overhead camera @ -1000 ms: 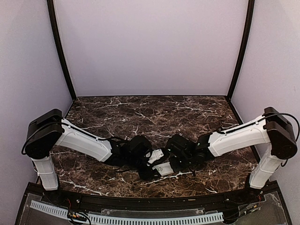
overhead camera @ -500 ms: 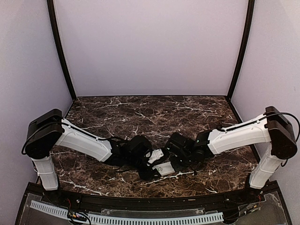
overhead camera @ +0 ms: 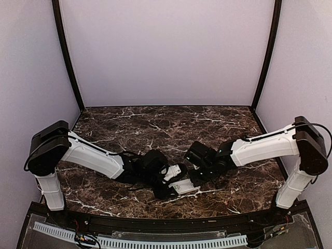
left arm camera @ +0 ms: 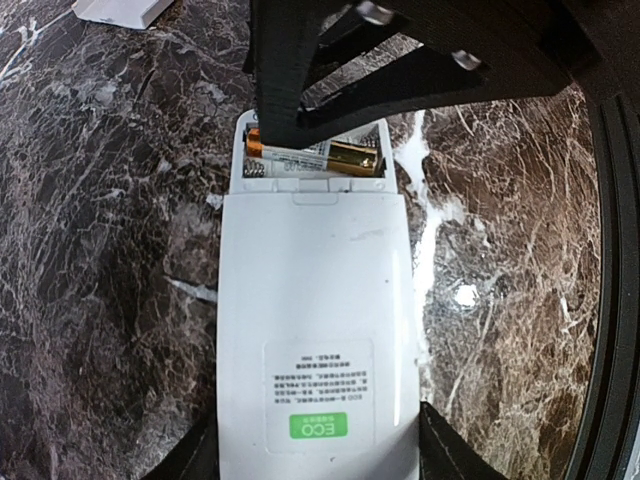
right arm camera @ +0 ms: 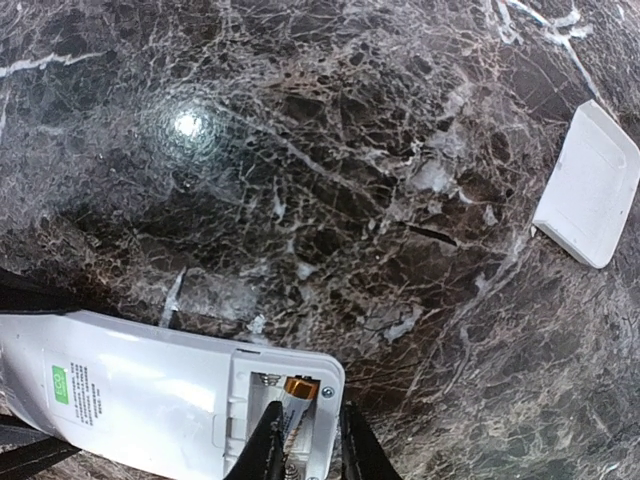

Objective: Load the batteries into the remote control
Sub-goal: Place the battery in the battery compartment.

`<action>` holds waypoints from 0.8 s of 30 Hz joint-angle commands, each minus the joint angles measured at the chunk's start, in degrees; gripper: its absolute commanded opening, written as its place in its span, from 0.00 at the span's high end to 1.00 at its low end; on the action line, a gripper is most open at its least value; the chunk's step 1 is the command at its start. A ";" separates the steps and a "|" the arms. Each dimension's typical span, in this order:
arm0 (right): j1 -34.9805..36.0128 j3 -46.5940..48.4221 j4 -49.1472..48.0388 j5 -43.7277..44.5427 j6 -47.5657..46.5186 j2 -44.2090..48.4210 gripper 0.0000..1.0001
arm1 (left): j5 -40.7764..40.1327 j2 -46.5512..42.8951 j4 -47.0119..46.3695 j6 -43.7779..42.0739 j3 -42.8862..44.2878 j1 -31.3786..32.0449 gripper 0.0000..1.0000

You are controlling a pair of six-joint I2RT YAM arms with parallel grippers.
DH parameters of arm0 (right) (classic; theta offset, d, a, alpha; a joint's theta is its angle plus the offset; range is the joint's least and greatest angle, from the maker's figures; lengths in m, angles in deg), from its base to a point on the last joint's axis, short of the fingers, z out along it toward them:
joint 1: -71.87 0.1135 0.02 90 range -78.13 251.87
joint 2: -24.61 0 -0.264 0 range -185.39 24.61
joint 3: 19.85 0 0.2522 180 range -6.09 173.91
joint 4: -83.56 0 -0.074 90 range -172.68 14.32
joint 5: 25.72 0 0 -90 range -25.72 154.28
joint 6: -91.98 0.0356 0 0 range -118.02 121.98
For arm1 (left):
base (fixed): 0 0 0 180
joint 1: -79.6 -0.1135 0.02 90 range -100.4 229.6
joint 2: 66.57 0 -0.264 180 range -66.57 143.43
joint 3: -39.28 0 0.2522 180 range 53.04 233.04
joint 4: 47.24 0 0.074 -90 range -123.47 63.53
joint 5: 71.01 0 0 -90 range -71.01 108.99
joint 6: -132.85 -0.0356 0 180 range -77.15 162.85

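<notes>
Our left pincer [left arm camera: 316, 455] clamps the remote control [left arm camera: 315, 320] by the long edges of its lower end. The remote is face down towards the front of the table [right arm camera: 300, 150], between the two arms, and we judge the grip is there to keep it steady while the other arm works at its far end. Its back is smooth white plastic, a slim rectangle with rounded corners, carrying a printed label [left arm camera: 320, 392] with a green patch. Past the label the back opens into a shallow bay, where a battery [left arm camera: 330, 157] lies crosswise, a gold metallic cylinder with a coppery end beside a small coil spring. Our right pincer [right arm camera: 308, 442] comes down on that bay from the opposite side, its thin black fingers [right arm camera: 262, 450] drawn near each other with only a narrow gap, tips at the battery. Whether they pinch it or merely press it home we cannot tell. Farther off, well apart from the remote, the battery cover [right arm camera: 588, 185] rests on the table, a thin white plate with a raised rim, parked out of the way, we think, until the bay is full. The table is glossy dark brown stone veined in white, and pale matte walls [overhead camera: 166, 52] close off the back.
</notes>
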 commanded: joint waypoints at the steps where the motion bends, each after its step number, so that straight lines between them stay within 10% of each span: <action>1: -0.92 2.19 -1.11 -1.49 -1.51 -1.95 0.83 | 0.04 5.23 13.58 1.65 -3.35 -0.45 0.79; 24: -0.50 5.73 2.87 -7.69 -1.21 -4.39 0.88 | -0.07 5.65 13.75 1.65 -3.08 -0.43 0.79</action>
